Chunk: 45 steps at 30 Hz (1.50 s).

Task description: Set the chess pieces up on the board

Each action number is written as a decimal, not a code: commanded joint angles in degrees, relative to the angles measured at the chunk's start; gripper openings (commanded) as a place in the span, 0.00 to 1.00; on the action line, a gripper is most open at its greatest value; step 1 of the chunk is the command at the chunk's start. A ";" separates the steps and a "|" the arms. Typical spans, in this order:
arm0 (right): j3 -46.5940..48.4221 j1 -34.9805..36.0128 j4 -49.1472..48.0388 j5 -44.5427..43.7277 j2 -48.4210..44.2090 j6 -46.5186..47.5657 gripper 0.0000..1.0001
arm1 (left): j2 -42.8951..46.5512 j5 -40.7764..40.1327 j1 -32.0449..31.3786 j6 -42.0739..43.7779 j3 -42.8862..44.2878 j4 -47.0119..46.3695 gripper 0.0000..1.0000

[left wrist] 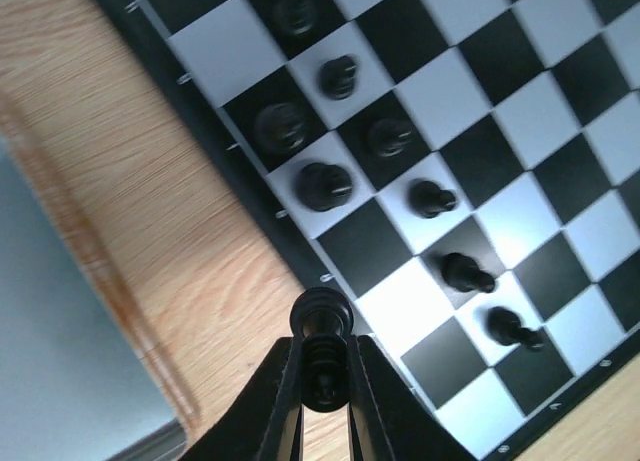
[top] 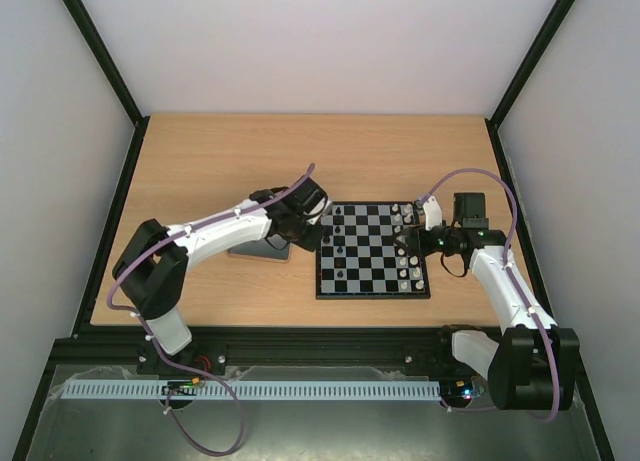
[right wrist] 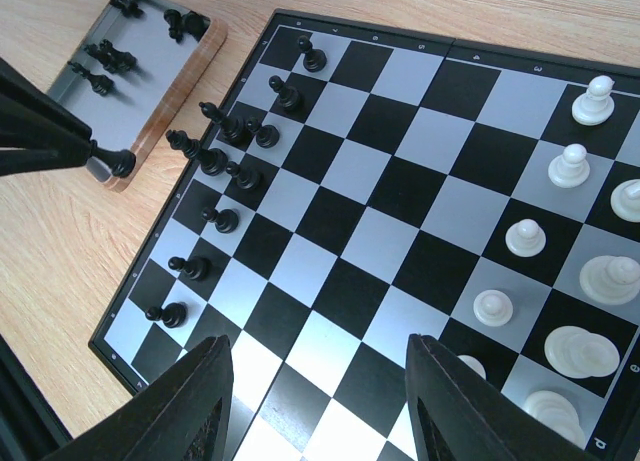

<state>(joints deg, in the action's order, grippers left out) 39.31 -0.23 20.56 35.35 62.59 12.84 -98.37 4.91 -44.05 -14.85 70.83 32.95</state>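
1. The left fingers (left wrist: 288,386) are clamped on one black piece (left wrist: 321,321), which stands upright between the tips with its base poking out past them.
2. That held piece hangs by the board's black border, over the strip of table (left wrist: 150,181) between the board (left wrist: 455,101) and the grey tray (left wrist: 60,351). I cannot tell whether its base touches anything.
3. The right fingers (right wrist: 205,401) are spread wide and grip nothing. They hover over the near middle squares of the board, with bare squares between the two tips.
4. Beyond the left fingers, the other black chess pieces (left wrist: 323,184) stand on the board in two rough files along its left side, one to a square, well apart from the right fingers.
5. The white pieces (right wrist: 585,351) stand along the board's right side, just beside the right arm's tip in the overhead view.
6. Farther left, in the right wrist view, the tray lies on the table beside the board, with a few more black figures lying in it.
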 commanded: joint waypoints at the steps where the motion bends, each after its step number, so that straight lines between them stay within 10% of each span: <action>1: -0.57 0.23 0.33 0.86 -0.10 0.53 0.48 | -0.86 0.63 -2.14 -0.11 2.84 1.49 0.11; 45: -0.42 0.23 0.45 1.03 -0.40 0.65 0.48 | -11.24 -5.90 -7.32 -0.44 10.45 5.97 0.25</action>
<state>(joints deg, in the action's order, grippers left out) 39.31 -0.23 20.56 35.35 62.59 12.84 -110.06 -0.30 -51.00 -15.09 79.77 35.97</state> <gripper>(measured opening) 0.484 0.232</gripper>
